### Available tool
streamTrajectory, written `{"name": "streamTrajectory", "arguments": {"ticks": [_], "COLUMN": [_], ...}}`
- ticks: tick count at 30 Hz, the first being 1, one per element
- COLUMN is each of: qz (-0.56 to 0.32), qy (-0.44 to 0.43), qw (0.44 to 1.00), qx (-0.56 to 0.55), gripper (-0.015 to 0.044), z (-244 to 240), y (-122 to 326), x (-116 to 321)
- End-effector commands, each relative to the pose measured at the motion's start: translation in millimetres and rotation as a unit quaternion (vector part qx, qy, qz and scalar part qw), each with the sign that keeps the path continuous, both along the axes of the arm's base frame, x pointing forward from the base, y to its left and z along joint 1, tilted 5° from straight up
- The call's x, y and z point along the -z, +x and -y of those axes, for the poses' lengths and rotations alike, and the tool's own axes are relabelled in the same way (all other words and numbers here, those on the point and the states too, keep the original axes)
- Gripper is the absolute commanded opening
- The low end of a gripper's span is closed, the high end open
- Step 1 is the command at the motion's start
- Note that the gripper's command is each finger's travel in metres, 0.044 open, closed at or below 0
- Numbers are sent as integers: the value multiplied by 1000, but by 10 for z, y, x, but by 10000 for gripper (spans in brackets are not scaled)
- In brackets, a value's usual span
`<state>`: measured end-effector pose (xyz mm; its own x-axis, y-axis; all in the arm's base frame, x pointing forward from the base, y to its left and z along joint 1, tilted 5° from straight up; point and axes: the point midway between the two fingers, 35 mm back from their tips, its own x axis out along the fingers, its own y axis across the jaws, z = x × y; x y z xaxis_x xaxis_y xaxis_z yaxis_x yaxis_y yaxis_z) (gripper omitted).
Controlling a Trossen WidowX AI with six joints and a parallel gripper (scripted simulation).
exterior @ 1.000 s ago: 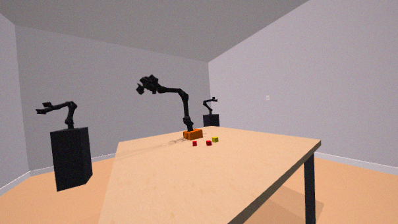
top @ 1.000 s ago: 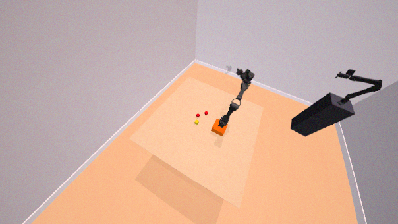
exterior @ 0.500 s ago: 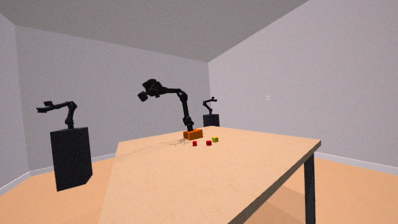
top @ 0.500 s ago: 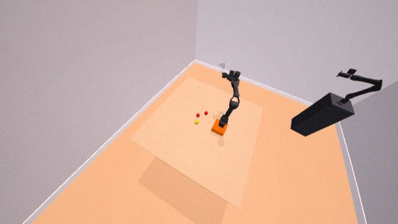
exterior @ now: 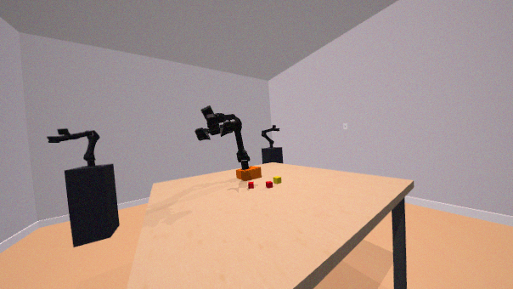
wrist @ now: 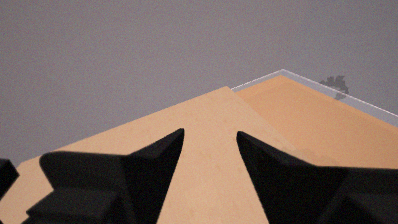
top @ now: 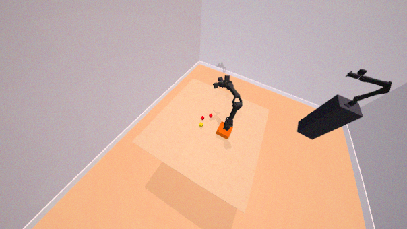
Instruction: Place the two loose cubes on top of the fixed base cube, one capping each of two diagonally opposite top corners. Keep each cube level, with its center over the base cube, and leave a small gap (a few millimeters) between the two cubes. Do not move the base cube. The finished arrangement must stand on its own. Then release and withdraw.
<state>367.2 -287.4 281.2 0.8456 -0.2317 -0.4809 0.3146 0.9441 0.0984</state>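
Two small red cubes lie apart on the table. One red cube (top: 202, 118) (exterior: 269, 184) is beside the yellow cube (top: 201, 124) (exterior: 277, 180). The other red cube (top: 211, 115) (exterior: 250, 185) is nearer the arm's shadow. The yellow cube looks slightly larger, stands flat and has nothing on top. My gripper (top: 217, 83) (exterior: 215, 133) (wrist: 210, 133) is open and empty, held high above the table and well away from the cubes. The wrist view shows a wide space between the fingertips and no cube.
The arm's orange base block (top: 223, 131) (exterior: 249, 173) stands on the table (top: 189, 158) (exterior: 221, 238) close to the cubes. A second arm on a dark pedestal (top: 328, 118) (exterior: 91, 204) stands off the table, and another dark pedestal (exterior: 272, 155) shows behind it.
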Motion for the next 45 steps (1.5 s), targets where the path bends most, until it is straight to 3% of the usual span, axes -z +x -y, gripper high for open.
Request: {"name": "streamTrajectory", "arguments": {"ticks": [1,10,18,25,35,45], "qz": [-65,-201,-306,-378,-440,-440], "qy": [-21,-90,-162,-226,-301,-302], "qw": [996,953,867,749,533,529], "qx": [-54,-206,-359,-495,-657,-659], "gripper": [265,265,265,265,265,265], "z": [-305,-1120,-1851,-2428,-3042,-3043], "y": [169,373,315,103,-340,-341], "x": [332,953,1426,1758,2063,2222]}}
